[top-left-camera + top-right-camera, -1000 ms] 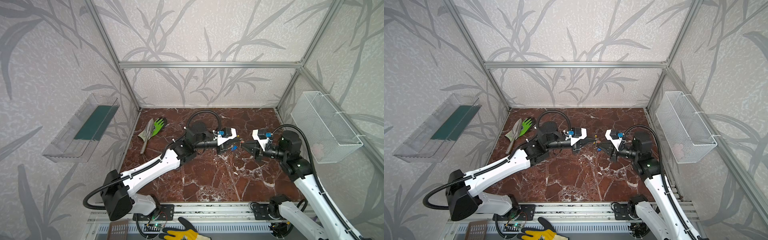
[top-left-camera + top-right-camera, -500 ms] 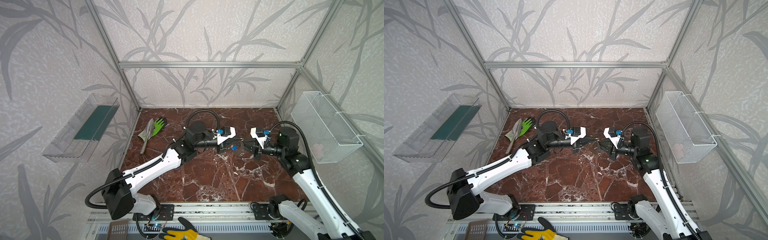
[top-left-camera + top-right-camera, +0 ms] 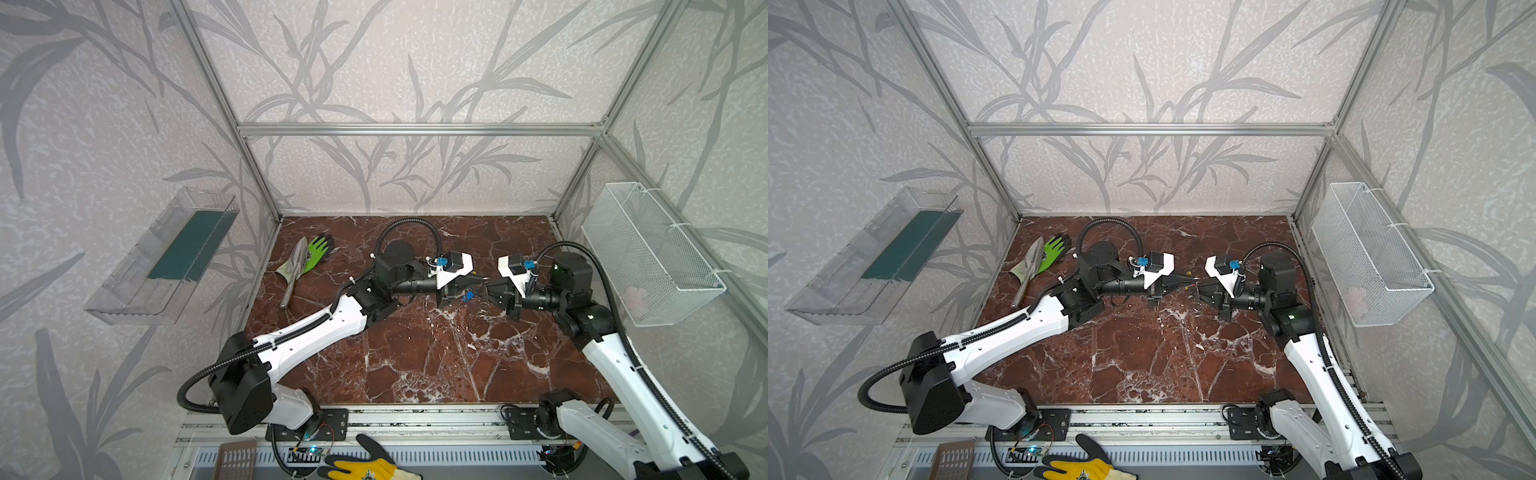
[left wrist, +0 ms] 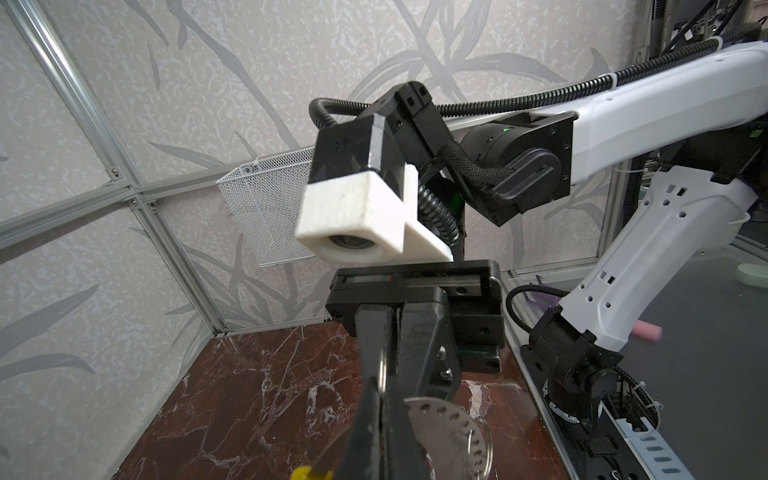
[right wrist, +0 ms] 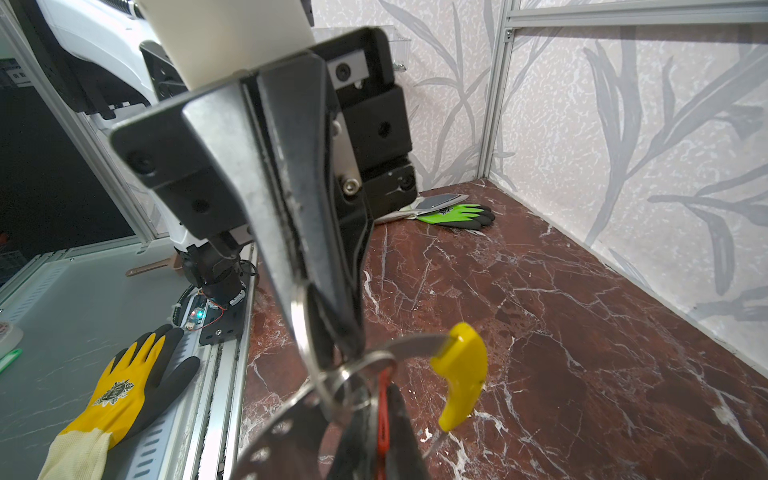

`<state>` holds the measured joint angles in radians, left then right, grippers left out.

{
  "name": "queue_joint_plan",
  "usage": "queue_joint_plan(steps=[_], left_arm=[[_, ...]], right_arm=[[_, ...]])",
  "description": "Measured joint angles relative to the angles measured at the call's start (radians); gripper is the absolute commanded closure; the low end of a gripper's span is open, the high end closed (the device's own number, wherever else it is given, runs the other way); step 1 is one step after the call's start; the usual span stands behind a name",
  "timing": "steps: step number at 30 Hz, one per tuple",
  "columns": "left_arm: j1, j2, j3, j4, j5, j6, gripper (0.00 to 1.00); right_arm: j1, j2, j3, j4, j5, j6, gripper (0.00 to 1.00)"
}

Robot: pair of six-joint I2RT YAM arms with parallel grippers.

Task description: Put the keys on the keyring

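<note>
Both grippers meet tip to tip above the middle of the marble floor. My left gripper (image 3: pixel 478 286) (image 4: pixel 382 405) is shut on the keyring (image 4: pixel 446 424), a grey perforated band with a yellow arc (image 5: pixel 461 374). My right gripper (image 3: pixel 493 291) (image 5: pixel 380 399) is shut on the red-tagged key (image 5: pixel 382 409), whose small split ring (image 5: pixel 303 332) lies against the band by the left fingers (image 5: pixel 299 208). The blue-tagged key (image 3: pixel 468 296) hangs under the left gripper. Another small ring (image 4: pixel 482 444) sits on the band.
A green glove (image 3: pixel 319 250) and a metal trowel (image 3: pixel 294 268) lie at the back left of the floor. A wire basket (image 3: pixel 648 253) hangs on the right wall, a clear tray (image 3: pixel 166 257) on the left wall. A yellow glove (image 3: pixel 365 467) lies on the front rail.
My right gripper has barely shifted with the red-tagged key; its tips still meet the left gripper and the keyring. The left arm has barely moved.
</note>
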<state>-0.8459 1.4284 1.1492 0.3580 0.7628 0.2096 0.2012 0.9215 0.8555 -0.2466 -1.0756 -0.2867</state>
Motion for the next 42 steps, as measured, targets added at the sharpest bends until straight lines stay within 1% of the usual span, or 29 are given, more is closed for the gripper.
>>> queue_joint_plan(steps=[5,10,18,27,35,36,39,40,42], left_arm=[[0.000,0.000,0.013,-0.088,-0.007,0.081,1.00],[0.000,-0.006,0.032,-0.203,-0.035,0.177,1.00],[0.002,-0.009,0.040,-0.303,-0.081,0.252,1.00],[0.016,-0.009,0.041,-0.328,-0.100,0.273,1.00],[0.034,-0.008,0.040,-0.336,-0.071,0.266,1.00],[0.037,-0.007,0.039,-0.336,-0.066,0.262,0.98],[0.054,-0.006,0.018,-0.314,-0.050,0.235,0.74],[0.067,-0.006,-0.002,-0.293,-0.045,0.211,0.69],[0.098,-0.006,-0.047,-0.250,-0.038,0.162,0.68]], right_arm=[[0.000,-0.005,0.018,-0.064,0.040,-0.039,1.00],[0.000,-0.025,0.058,-0.154,0.111,-0.098,1.00],[0.000,-0.045,0.081,-0.217,0.145,-0.142,1.00],[0.001,-0.030,0.117,-0.312,0.193,-0.202,1.00],[0.016,-0.016,0.129,-0.369,0.270,-0.267,1.00],[0.021,-0.011,0.132,-0.371,0.279,-0.273,1.00],[0.046,0.013,0.151,-0.387,0.311,-0.293,1.00],[0.060,0.026,0.160,-0.394,0.330,-0.301,1.00],[0.085,0.053,0.170,-0.406,0.363,-0.312,1.00]])
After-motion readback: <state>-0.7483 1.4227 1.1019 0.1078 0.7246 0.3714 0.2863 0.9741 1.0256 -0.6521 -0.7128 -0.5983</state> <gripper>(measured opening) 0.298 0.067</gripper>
